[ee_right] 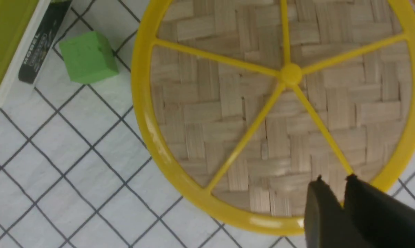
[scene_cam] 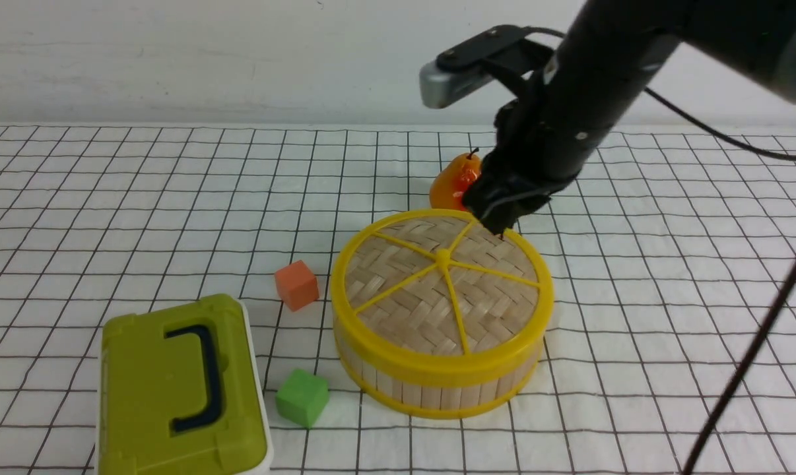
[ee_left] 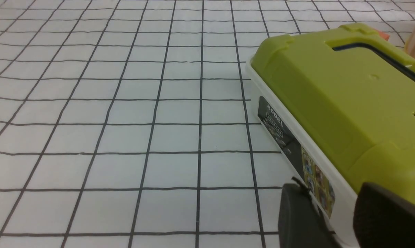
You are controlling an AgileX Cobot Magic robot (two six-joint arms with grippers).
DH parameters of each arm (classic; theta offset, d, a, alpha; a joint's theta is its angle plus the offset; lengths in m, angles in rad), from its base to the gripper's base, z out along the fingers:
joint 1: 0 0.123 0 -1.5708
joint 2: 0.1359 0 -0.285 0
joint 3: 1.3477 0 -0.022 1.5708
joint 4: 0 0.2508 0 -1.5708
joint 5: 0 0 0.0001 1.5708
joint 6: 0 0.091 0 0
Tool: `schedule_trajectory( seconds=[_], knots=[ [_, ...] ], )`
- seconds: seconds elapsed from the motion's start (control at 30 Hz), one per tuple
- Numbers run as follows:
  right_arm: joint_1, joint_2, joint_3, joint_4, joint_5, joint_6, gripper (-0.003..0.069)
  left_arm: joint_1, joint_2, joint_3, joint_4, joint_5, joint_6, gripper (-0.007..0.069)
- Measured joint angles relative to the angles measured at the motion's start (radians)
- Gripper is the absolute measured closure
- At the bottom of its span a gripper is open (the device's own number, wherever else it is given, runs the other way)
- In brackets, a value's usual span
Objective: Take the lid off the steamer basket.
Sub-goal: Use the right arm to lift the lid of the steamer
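Note:
The lid [scene_cam: 443,284], a woven bamboo disc with a yellow rim, spokes and a small centre knob, sits closed on the steamer basket [scene_cam: 437,390], whose slatted wall shows below it. My right gripper [scene_cam: 497,227] hangs just over the lid's far edge. In the right wrist view the right gripper [ee_right: 335,179] has its jaws almost together with nothing between them, over the weave of the lid [ee_right: 228,113] beside a spoke and near the rim. My left gripper [ee_left: 331,186] shows only in its wrist view, jaws apart and empty, beside the box.
An olive-green and white box [scene_cam: 173,389] with a dark handle stands at the front left and also shows in the left wrist view [ee_left: 331,93]. An orange cube [scene_cam: 297,285] and a green cube [scene_cam: 301,397] lie left of the basket. An orange pear [scene_cam: 452,185] sits behind it.

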Motion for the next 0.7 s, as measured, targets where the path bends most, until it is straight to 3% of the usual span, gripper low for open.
schedule_trajectory(
  seconds=[0.1,0.2,0.37,0.47,0.63,0.67,0.7],
  knots=[
    [0.024,0.099,-0.074,-0.008,-0.01,0.027,0.0342,0.0,0.0,0.0,0.0,0.0,0.0,0.0386],
    [0.029,0.169,-0.121,-0.023,-0.045,0.078,0.0246,0.0,0.0,0.0,0.0,0.0,0.0,0.0386],
    [0.028,0.251,-0.148,-0.072,-0.091,0.148,0.0208,0.0,0.0,0.0,0.0,0.0,0.0,0.0386],
    [0.028,0.27,-0.149,-0.078,-0.095,0.156,0.0231,0.0,0.0,0.0,0.0,0.0,0.0,0.0386],
    [0.028,0.276,-0.155,-0.063,-0.09,0.158,0.0387,0.0,0.0,0.0,0.0,0.0,0.0,0.0386],
    [0.028,0.276,-0.156,-0.06,-0.087,0.159,0.0433,0.0,0.0,0.0,0.0,0.0,0.0,0.0386],
    [0.028,0.272,-0.156,-0.054,-0.084,0.159,0.0552,0.0,0.0,0.0,0.0,0.0,0.0,0.0386]
  ],
)
